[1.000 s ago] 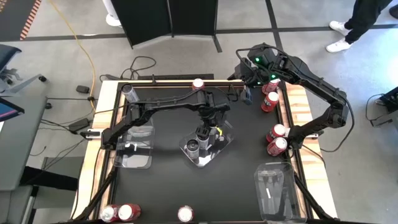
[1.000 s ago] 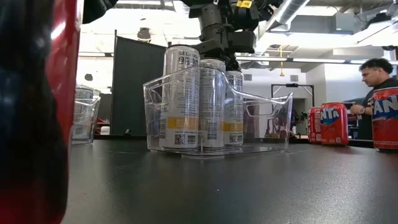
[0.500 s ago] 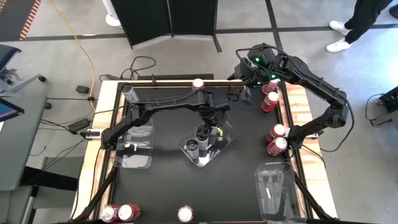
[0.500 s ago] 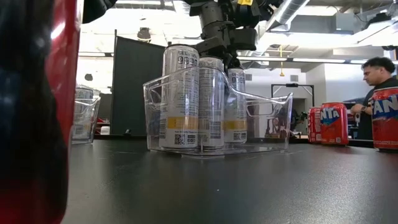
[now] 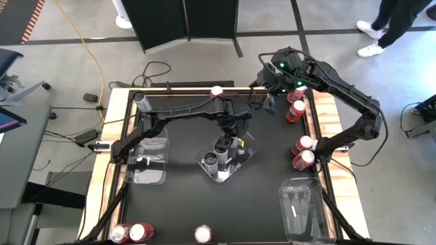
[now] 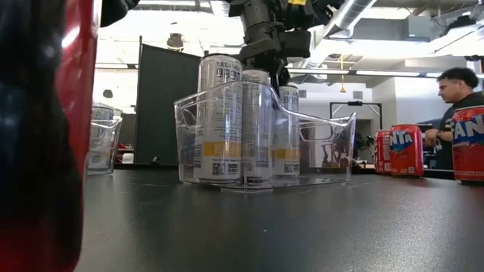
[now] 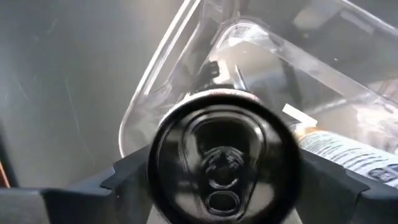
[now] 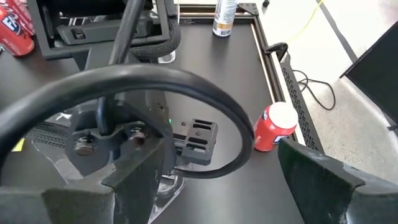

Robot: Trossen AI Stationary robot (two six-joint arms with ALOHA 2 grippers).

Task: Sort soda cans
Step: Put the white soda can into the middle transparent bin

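From above, I saw my left gripper (image 5: 225, 141) at frame centre over the clear rectangular plastic tray (image 5: 242, 162) holding silver-grey cylindrical cans (image 5: 212, 160). My right gripper (image 5: 270, 103), fingers spread and empty, hung upper right beside glossy red cans (image 5: 295, 111).

At table level, the tall silver cans (image 6: 220, 121) stood upright inside the tray (image 6: 333, 147).

Left wrist: dark fingers (image 7: 134, 174) flanked a can's round dark top (image 7: 224, 163), gripping the can.

floor: grey concrete (image 5: 61, 61), yellow cable (image 5: 92, 51) across it
partition: dark panel (image 5: 187, 20) behind table
ceiling: strip lights (image 6: 378, 73)
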